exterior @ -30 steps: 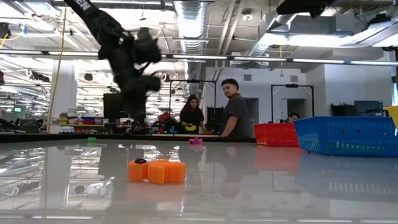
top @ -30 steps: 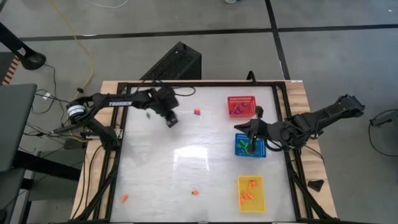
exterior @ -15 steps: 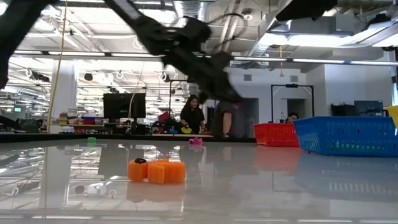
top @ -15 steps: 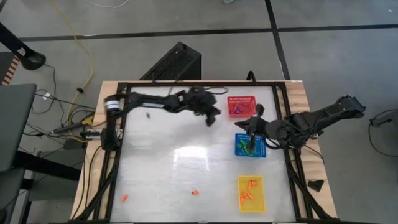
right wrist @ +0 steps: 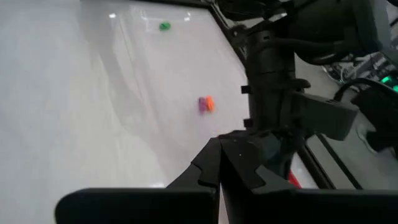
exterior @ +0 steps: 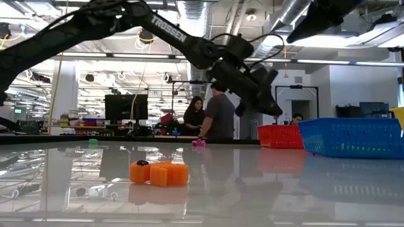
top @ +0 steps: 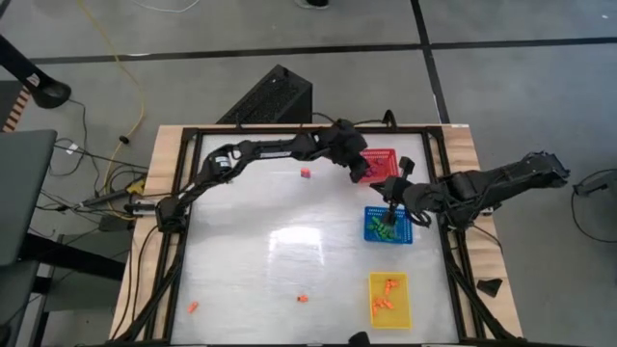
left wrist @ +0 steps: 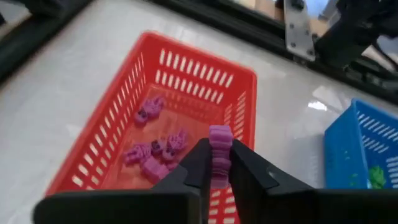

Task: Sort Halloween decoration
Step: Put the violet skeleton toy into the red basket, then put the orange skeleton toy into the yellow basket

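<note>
My left gripper [left wrist: 219,163] hangs over the red basket [left wrist: 186,81], shut on a small purple trinket [left wrist: 220,138]. In the high view this gripper [top: 359,171] is at the red basket's [top: 378,156] left rim. Several purple trinkets [left wrist: 152,152] lie on the basket's floor. My right gripper [right wrist: 219,155] is shut with nothing in it and hovers over the gap between the red and blue baskets. Loose on the table are a purple-and-orange trinket [top: 306,173], two orange ones [top: 193,306] [top: 302,298] and a green one [right wrist: 164,26]. My left gripper pinches the purple trinket between its two fingertips, which sit on the trinket's lower part [left wrist: 219,171]. Its upper end [left wrist: 220,132] sticks out past the fingers. The fingers slant down from the table's left. The trinket is lifted clear, above the red basket.
A yellow basket [top: 388,299] with orange pieces stands near the right front. In the low view an orange trinket [exterior: 160,173] lies close by. The red [exterior: 278,135] and blue [exterior: 350,137] baskets stand at the right. People stand in the room behind the table.
My left arm has stretched out fast toward the table's right edge. Its gripper went from the far left part of the table, past the purple-and-orange trinket, to above the red basket, tipping closer to level.
</note>
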Robot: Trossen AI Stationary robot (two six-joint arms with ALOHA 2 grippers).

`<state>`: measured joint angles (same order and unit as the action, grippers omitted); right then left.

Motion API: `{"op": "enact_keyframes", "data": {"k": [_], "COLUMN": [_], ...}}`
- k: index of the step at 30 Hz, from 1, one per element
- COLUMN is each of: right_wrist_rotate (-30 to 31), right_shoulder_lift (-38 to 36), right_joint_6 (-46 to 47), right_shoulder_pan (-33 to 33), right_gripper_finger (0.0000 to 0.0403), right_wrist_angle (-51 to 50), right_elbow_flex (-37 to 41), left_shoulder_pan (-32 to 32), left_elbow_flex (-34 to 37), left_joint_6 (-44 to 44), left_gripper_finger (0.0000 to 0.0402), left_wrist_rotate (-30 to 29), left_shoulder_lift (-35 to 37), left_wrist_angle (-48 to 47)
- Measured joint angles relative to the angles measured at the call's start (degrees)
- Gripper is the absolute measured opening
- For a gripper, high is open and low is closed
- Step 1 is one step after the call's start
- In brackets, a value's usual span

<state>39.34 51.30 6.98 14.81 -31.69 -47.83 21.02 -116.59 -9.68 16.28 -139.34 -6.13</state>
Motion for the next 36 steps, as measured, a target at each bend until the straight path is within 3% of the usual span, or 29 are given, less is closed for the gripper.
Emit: {"op": "enact_keyframes", "data": {"k": [10,17,20,26,28,31,36], "right_wrist_rotate": [1.15,1.15,0.91,-1.99,-2.13,-2.80,-8.75], "right_shoulder_lift": [0.01,0.40,0.70,3.18,4.65,7.42,12.65], "right_joint_6": [1.16,1.29,2.24,6.00,7.25,9.88,11.08], "right_shoulder_pan": [0.02,0.02,0.00,-0.57,-0.71,-1.18,-3.82], "right_gripper_finger": [0.0032,0.0032,0.0032,0.0032,0.0032,0.0032,0.0032], "right_wrist_angle": [-0.39,1.49,1.53,2.36,2.19,2.27,5.24], "right_elbow_flex": [0.00,0.00,0.00,0.02,0.02,0.02,0.02], "left_shoulder_pan": [0.49,3.52,3.95,0.76,-0.82,-3.87,-12.02], "left_elbow_flex": [-0.90,-6.25,-6.76,-5.71,-1.78,9.07,37.67], "left_joint_6": [1.09,4.07,6.79,10.92,9.68,6.40,1.95], "left_gripper_finger": [0.0158,0.0185,0.0183,0.0176,0.0174,0.0174,0.0174], "left_wrist_rotate": [-0.14,-2.72,-8.74,-27.73,-31.67,-34.12,-35.15], "left_shoulder_lift": [-0.26,6.49,11.41,20.89,24.92,34.08,55.64], "left_wrist_angle": [-4.17,-30.28,-43.68,-69.21,-71.66,-67.66,-47.70]}}
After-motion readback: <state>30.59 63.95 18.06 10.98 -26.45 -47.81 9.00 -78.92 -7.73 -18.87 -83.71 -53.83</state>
